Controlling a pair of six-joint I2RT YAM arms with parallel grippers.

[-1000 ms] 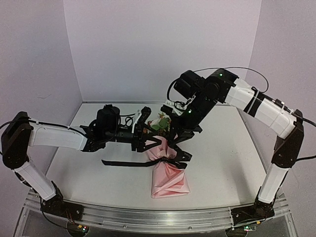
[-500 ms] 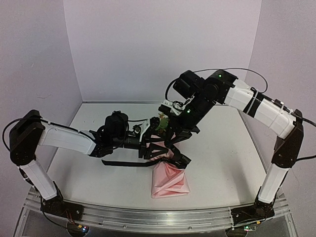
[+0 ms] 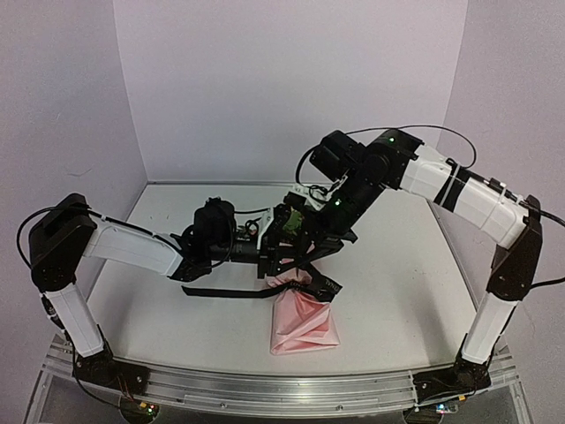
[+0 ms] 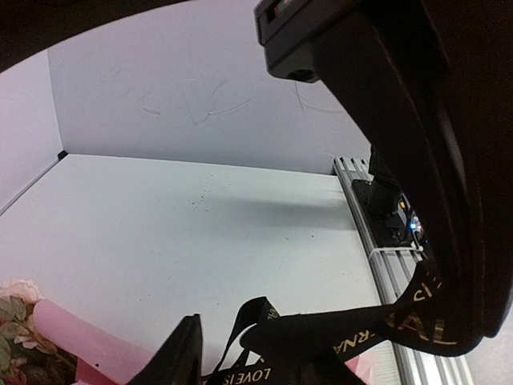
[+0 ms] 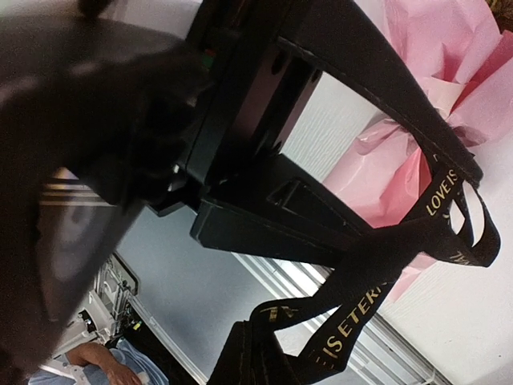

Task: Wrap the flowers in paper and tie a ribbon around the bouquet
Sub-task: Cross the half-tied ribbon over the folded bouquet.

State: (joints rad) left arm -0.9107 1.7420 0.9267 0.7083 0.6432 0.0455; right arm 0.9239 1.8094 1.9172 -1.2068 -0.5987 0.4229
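Left of centre, the ribbon (image 3: 228, 291) trails flat across the table (image 3: 397, 265). My left gripper (image 3: 281, 252) noses in against the bouquet (image 3: 300, 322); whether its jaws pinch anything I cannot tell. My right gripper (image 3: 325, 283), fingers pressed together, nips the ribbon at the bouquet's neck.

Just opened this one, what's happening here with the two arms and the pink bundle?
Both arms are at the neck of the bouquet, a pink paper cone lying on the table. The ribbon is looped round it, one tail trailing left. The jaws of the left gripper stand apart with a ribbon strand between them; the right gripper is shut nearby, its hold unclear.
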